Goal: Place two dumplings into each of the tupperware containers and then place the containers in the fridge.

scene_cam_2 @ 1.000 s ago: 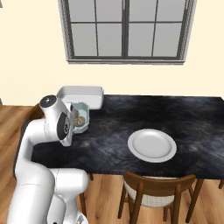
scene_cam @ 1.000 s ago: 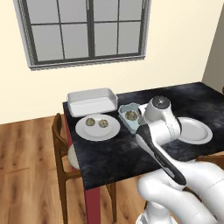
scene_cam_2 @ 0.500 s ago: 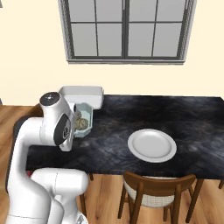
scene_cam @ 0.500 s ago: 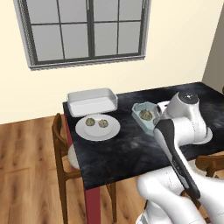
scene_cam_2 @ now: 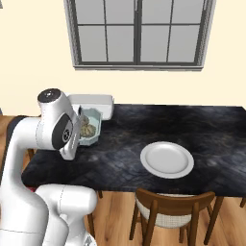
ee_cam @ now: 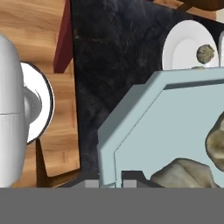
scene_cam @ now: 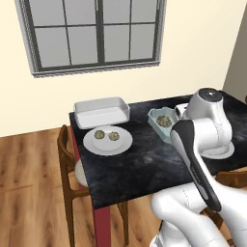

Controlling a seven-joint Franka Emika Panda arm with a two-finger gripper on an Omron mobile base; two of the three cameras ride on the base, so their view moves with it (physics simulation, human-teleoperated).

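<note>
Dumplings sit in two places on our dark table (scene_cam: 125,169): two lie on a white plate (scene_cam: 108,141) near the left edge, one (scene_cam: 100,134) just beside the other (scene_cam: 114,136), and two more rest inside the blue tray (scene_cam: 161,120), which we see raised and tilted just off the table surface, towards the back edge. From the hand view, our gripper (ee_cam: 114,174) has its fingers pressed together on the near rim of the blue tray (ee_cam: 175,127), one tip inside the wall and one outside, pinching it. Within that tray, one dumpling (ee_cam: 186,175) lies close to the fingers and another (ee_cam: 216,140) lies towards the right side. Beyond the tray in that view, the plate (ee_cam: 183,43) shows with a dumpling (ee_cam: 205,53) on it. The white tray (scene_cam: 102,112) stands at the back left corner of the table, just behind the plate and apart from the blue tray. From the right base view, the blue tray (scene_cam_2: 91,126) sits just in front of the white tray (scene_cam_2: 96,102), partly hidden by our arm. A second plate (scene_cam_2: 166,159) rests bare near the front edge of the table, well apart from both trays, with a wooden chair (scene_cam_2: 168,211) tucked in just below it. Another chair (scene_cam: 70,178) stands against the left edge of the table.
</note>
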